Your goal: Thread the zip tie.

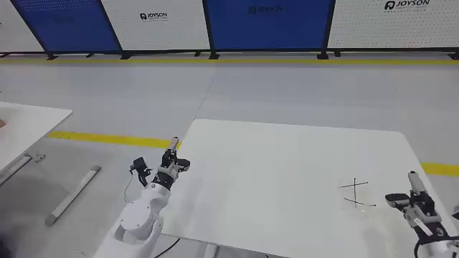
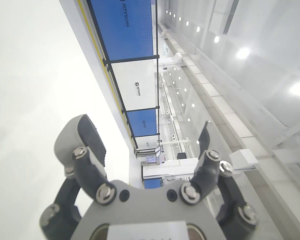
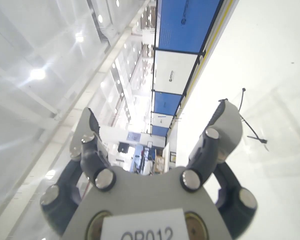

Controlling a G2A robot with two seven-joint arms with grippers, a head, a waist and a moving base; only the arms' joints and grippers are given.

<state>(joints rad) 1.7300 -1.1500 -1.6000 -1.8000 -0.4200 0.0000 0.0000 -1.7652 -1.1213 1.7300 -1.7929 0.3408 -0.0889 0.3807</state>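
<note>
- Zip ties (image 1: pixel 355 184): lying crossed on the table (image 1: pixel 287 179), near its right edge.
- Left end effector (image 2: pixel 147 126): hovering at the left edge, fingers spread wide.
- Right end effector (image 3: pixel 156 107): hovering at the right edge, fingers spread, just beside the ties.

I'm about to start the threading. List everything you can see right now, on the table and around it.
zip ties: at least two, black, lying loose and crossed on the table near its right edge
table: one, white, in front of the robot
second table: one, white, off to the left
partition panels: several, blue and white, along the back
floor lines: two, yellow
left gripper: open, empty, at the table's left edge
right gripper: open, empty, beside the zip ties
</note>
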